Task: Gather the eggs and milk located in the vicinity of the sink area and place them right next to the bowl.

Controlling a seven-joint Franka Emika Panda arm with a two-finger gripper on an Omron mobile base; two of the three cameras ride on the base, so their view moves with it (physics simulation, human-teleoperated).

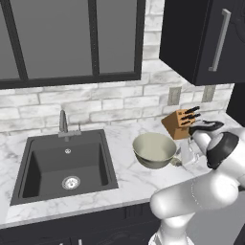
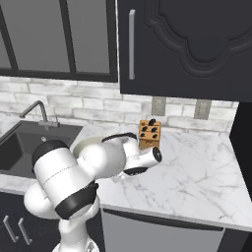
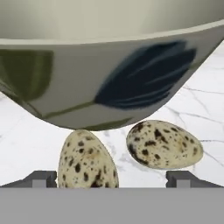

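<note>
Two speckled eggs (image 3: 164,145) are lying on the marble counter (image 1: 129,182) right beside the bowl (image 1: 154,150). The gripper (image 3: 111,178) is hovering with fingers spread wide, gripping nothing, one egg sitting between them.

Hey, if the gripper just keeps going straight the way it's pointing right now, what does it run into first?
Most likely the speckled egg between the gripper's open jaws, right at the fingertips. Just beyond it is the bowl's outer wall, with a second egg off to one side. Exact depth is hard to judge.
</note>
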